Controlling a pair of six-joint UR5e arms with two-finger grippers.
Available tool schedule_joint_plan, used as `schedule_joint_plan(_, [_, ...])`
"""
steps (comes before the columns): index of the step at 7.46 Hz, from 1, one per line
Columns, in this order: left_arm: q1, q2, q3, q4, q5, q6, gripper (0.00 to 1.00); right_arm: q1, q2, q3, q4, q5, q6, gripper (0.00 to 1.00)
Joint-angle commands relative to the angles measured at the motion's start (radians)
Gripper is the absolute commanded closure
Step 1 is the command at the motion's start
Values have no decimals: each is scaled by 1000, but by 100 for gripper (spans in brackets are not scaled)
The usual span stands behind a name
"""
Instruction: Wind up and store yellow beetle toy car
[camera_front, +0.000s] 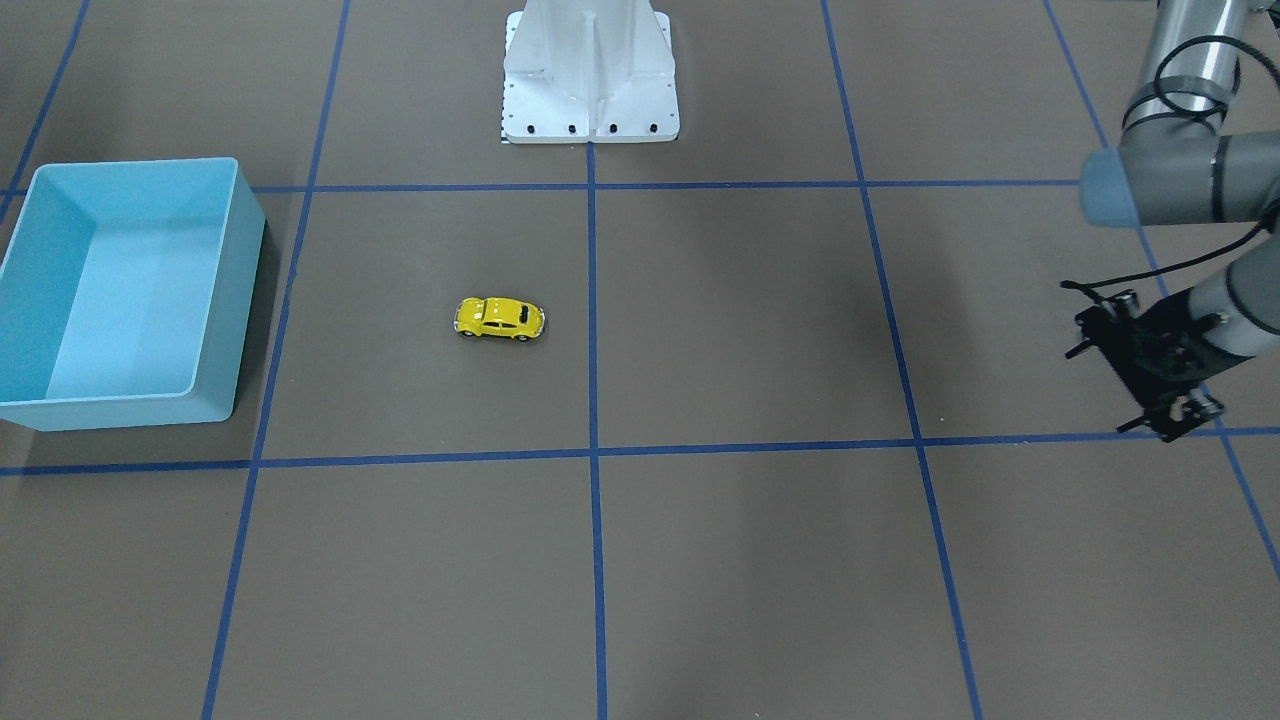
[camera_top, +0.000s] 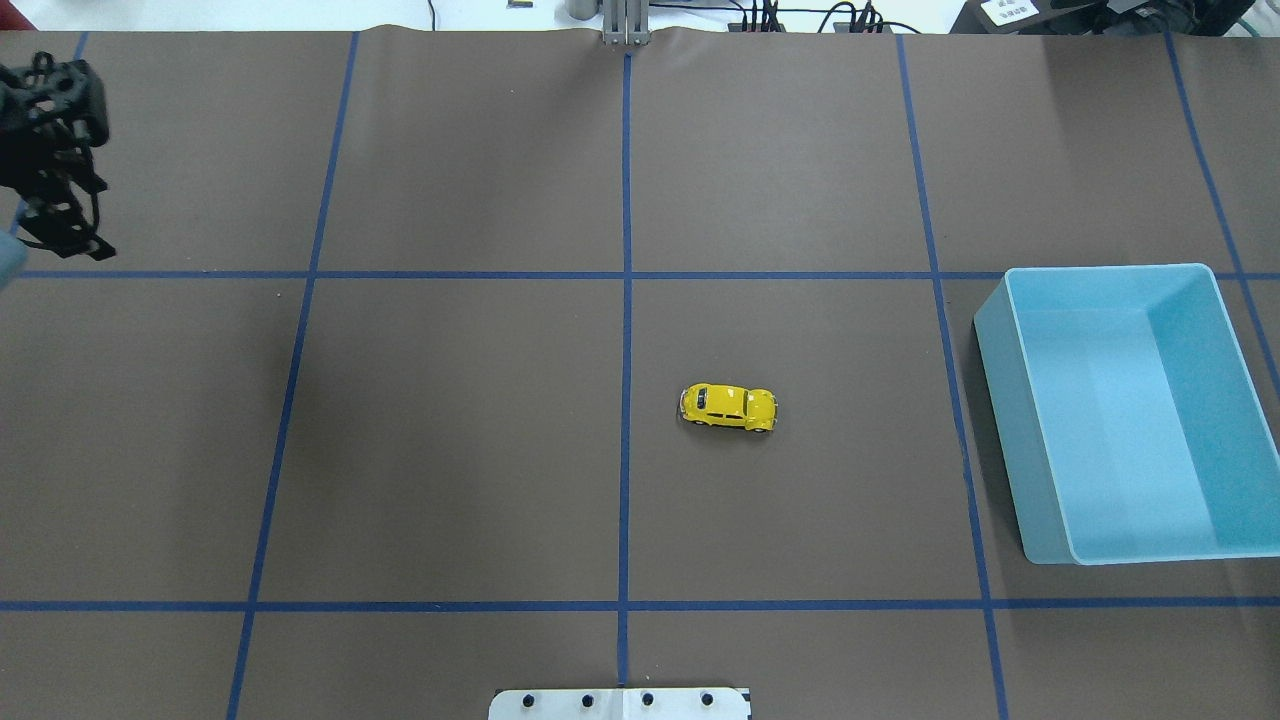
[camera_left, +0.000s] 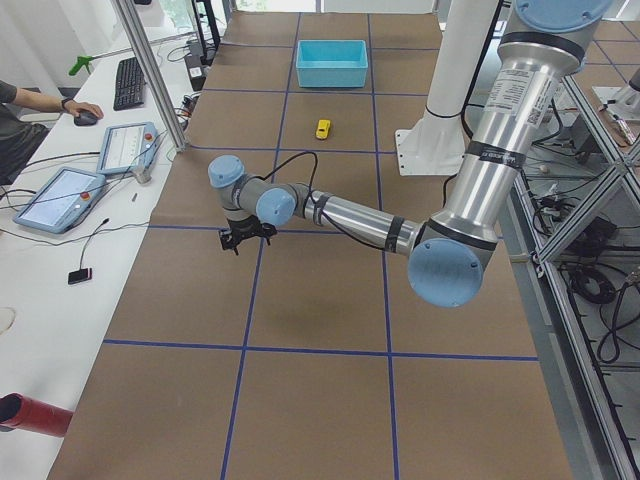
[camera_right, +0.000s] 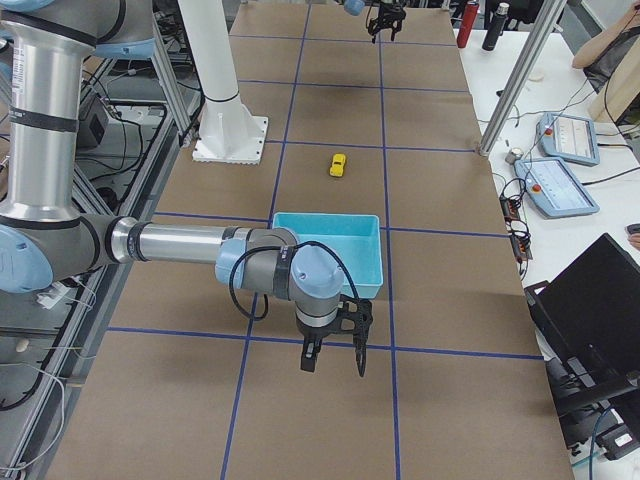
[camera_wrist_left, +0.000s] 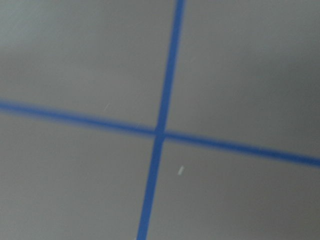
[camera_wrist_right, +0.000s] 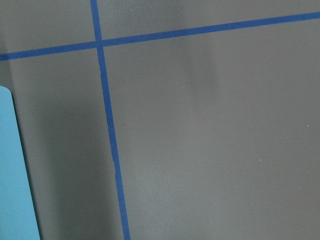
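The yellow beetle toy car (camera_front: 500, 318) stands on its wheels on the brown table mat, near the middle; it also shows in the overhead view (camera_top: 729, 406). The light blue bin (camera_top: 1003, 420) stands open on my right side, apart from the car, with nothing showing inside it. My left gripper (camera_top: 58, 200) hangs above the far left of the table, far from the car; it is open. My right gripper (camera_right: 333, 360) shows only in the exterior right view, beside the bin's outer wall, and is open.
The white robot base (camera_front: 590, 80) stands at the table's near-robot edge. Blue tape lines cross the mat. The right wrist view shows the bin's edge (camera_wrist_right: 12, 175) and bare mat. Operator consoles (camera_left: 60, 195) lie beyond the table's far side.
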Motion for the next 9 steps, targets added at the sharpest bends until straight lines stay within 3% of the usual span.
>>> schedule_joint_plan(1, [-179, 71, 0, 153, -2, -7, 0, 0, 0, 0, 0, 0, 0, 0])
schedule_joint_plan(3, [-312, 139, 0, 162, -4, -18, 0, 0, 0, 0, 1, 0, 0, 0])
schedule_joint_plan(4, [-360, 163, 7, 163, -10, -109, 0, 0, -2, -11, 0, -2, 9, 0])
schedule_joint_plan(5, [-377, 180, 7, 162, -46, -362, 0, 0, 8, -62, 0, 14, 5, 0])
schedule_joint_plan(6, [-382, 203, 6, 163, -126, -621, 0, -9, 24, -36, 80, 17, -3, 0])
schedule_joint_plan(7, [-379, 210, 9, 148, -186, -742, 0, -11, 29, -20, 118, 23, -5, 0])
schedule_joint_plan(8, [-377, 204, -2, 143, -204, -745, 0, -33, 29, 9, 121, 23, -5, 0])
schedule_joint_plan(9, [-379, 220, -25, 143, -206, -745, 0, -140, 56, 55, 124, -6, -14, 0])
